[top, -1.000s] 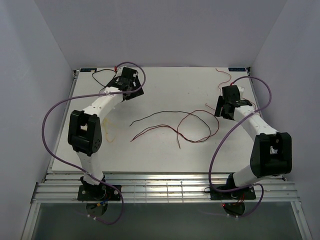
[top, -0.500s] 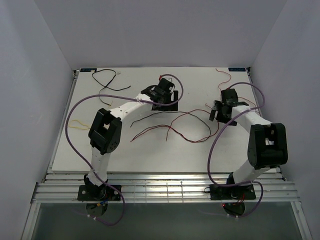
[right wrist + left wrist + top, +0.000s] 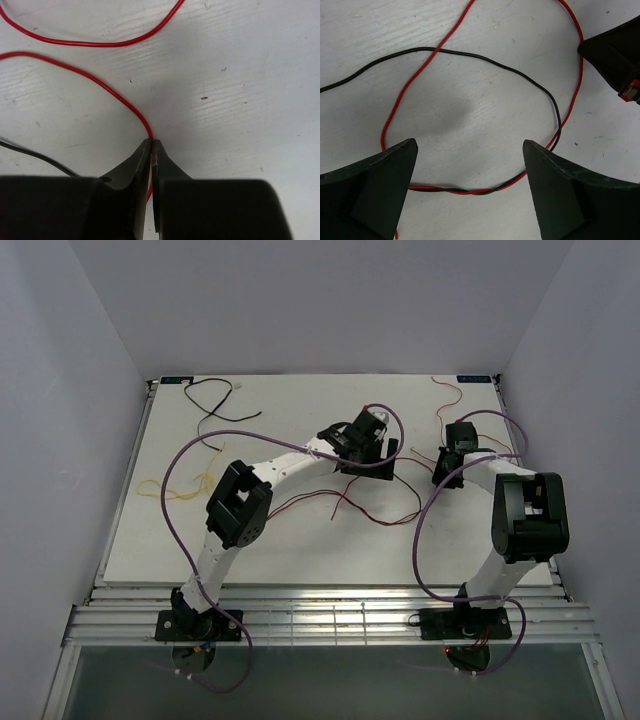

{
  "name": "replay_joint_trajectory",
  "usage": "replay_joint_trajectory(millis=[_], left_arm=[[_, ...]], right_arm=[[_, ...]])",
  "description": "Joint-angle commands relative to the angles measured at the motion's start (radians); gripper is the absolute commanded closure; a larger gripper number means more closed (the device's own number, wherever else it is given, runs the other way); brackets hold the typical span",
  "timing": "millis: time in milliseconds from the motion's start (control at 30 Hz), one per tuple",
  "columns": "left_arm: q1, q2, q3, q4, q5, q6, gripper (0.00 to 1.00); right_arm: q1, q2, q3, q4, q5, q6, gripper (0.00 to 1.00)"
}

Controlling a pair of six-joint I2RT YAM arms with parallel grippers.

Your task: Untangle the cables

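A tangle of thin red and black cables [image 3: 345, 495] lies mid-table. In the left wrist view the red cable [image 3: 395, 102] and black cable [image 3: 485, 60] each form a loop and twist together [image 3: 470, 191] between my fingers. My left gripper [image 3: 470, 170] [image 3: 375, 458] hovers open over that twist, touching nothing. My right gripper [image 3: 151, 142] [image 3: 445, 468] is down at the table, shut on a red cable [image 3: 100, 82] that runs up and left from its tips.
A separate black cable [image 3: 212, 400] lies at the far left corner, a yellow cable [image 3: 165, 485] at the left edge, a red one [image 3: 450, 395] at the far right. The right gripper's body [image 3: 615, 55] shows close by in the left wrist view.
The left arm swung from the far side, left of centre, to the middle, over the tangle, staying open. The right gripper moved slightly left and went from open to shut on the red cable.
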Motion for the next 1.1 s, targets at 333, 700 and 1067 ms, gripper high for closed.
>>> replay_joint_trajectory(millis=[333, 700, 1067], left_arm=[[-0.112, 0.165, 0.226, -0.053, -0.076, -0.082, 0.02], [-0.136, 0.254, 0.341, -0.204, -0.133, -0.141, 0.02], [-0.219, 0.295, 0.392, -0.376, -0.231, -0.111, 0.09]], right_arm=[[0.004, -0.192, -0.226, 0.156, -0.112, 0.009, 0.92], [0.034, -0.287, -0.321, 0.291, -0.154, 0.101, 0.92], [0.04, -0.382, -0.378, 0.353, -0.145, 0.141, 0.92]])
